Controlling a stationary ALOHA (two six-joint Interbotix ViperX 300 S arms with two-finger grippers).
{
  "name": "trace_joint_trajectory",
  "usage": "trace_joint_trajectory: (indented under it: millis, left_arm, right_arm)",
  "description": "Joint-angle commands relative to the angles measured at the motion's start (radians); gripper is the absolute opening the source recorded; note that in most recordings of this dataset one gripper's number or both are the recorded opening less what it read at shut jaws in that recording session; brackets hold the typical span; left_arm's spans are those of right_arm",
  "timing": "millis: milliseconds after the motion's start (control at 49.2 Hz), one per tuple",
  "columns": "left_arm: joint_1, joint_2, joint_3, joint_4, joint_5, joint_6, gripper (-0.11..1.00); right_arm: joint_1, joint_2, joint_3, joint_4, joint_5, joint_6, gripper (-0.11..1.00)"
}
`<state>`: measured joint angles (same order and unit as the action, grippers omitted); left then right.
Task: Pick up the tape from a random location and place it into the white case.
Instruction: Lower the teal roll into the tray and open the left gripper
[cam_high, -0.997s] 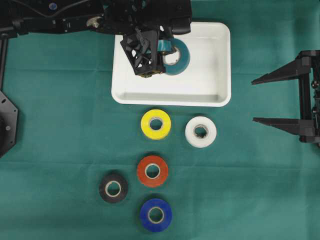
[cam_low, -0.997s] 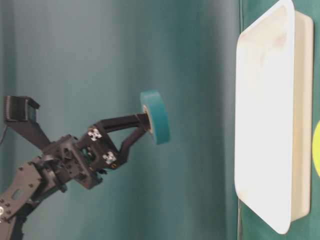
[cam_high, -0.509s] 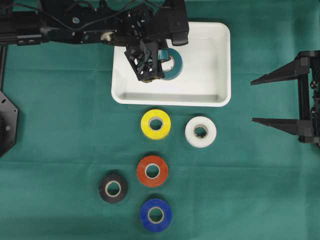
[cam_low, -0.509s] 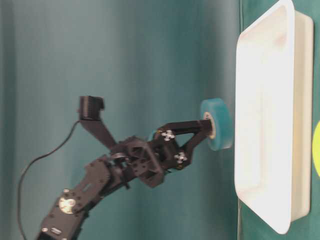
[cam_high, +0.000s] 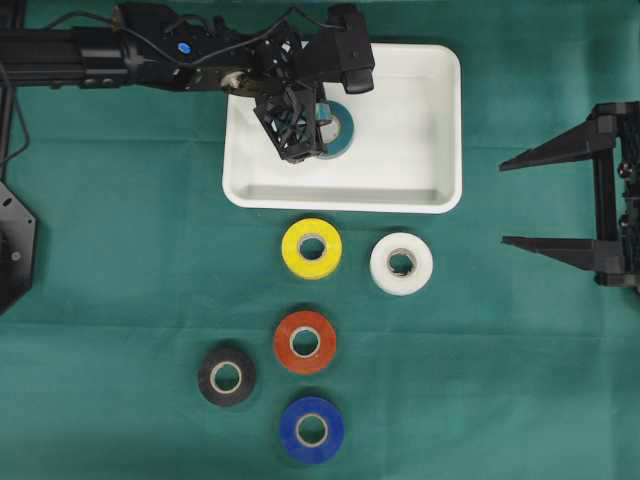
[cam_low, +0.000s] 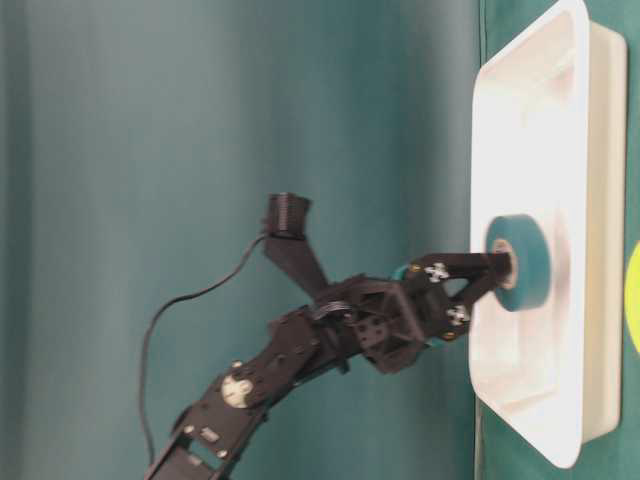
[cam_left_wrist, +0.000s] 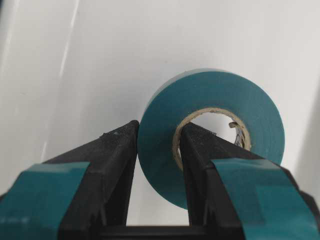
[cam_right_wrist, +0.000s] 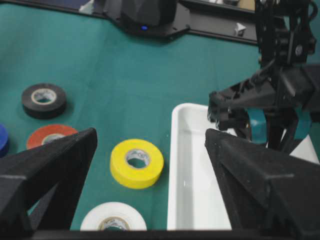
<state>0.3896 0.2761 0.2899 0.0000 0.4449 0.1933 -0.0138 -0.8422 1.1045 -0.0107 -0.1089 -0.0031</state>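
Observation:
A teal tape roll (cam_high: 340, 131) hangs low inside the white case (cam_high: 410, 150), in its left half. My left gripper (cam_high: 318, 136) is shut on the roll's wall, one finger in the core and one outside (cam_left_wrist: 159, 127). From table level the tape (cam_low: 520, 262) sits within the case's rim (cam_low: 530, 60); I cannot tell whether it touches the floor. My right gripper (cam_high: 505, 202) stands open and empty over the cloth, right of the case. Its wrist view looks at the case (cam_right_wrist: 192, 190) and the held tape (cam_right_wrist: 257, 122).
Several loose rolls lie on the green cloth in front of the case: yellow (cam_high: 311, 248), white (cam_high: 401, 263), red (cam_high: 304, 341), black (cam_high: 227, 375) and blue (cam_high: 312, 429). The left arm (cam_high: 150, 55) stretches along the back edge.
My left gripper has come down with the teal tape from well above the case to inside its rim. The right arm and the loose rolls have not moved.

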Motion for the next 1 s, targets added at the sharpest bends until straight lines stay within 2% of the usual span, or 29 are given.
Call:
trace_joint_trajectory:
  millis: [0, 509, 549, 732, 814, 976]
  left_arm:
    - [0.003, -0.006, -0.018, -0.002, -0.014, -0.002, 0.22]
    - [0.012, 0.002, -0.020, -0.003, -0.034, 0.000, 0.23]
    - [0.012, 0.002, -0.020, -0.003, -0.037, 0.000, 0.30]
    - [0.014, 0.000, -0.014, -0.003, -0.043, 0.002, 0.82]
    - [0.015, -0.002, -0.012, -0.003, -0.044, 0.002, 0.97]
    - [0.018, -0.003, -0.014, -0.003, -0.038, 0.000, 0.96]
  right_arm:
    - [0.000, 0.008, -0.023, 0.002, -0.005, -0.002, 0.91]
    - [0.000, 0.008, -0.023, 0.000, -0.005, -0.002, 0.91]
    - [0.000, 0.008, -0.023, 0.000, -0.005, -0.002, 0.91]
    - [0.000, 0.006, -0.023, 0.002, -0.005, -0.002, 0.91]
    - [0.000, 0.008, -0.023, 0.002, -0.005, -0.002, 0.91]
    - [0.000, 0.008, -0.025, 0.000, -0.005, -0.002, 0.91]
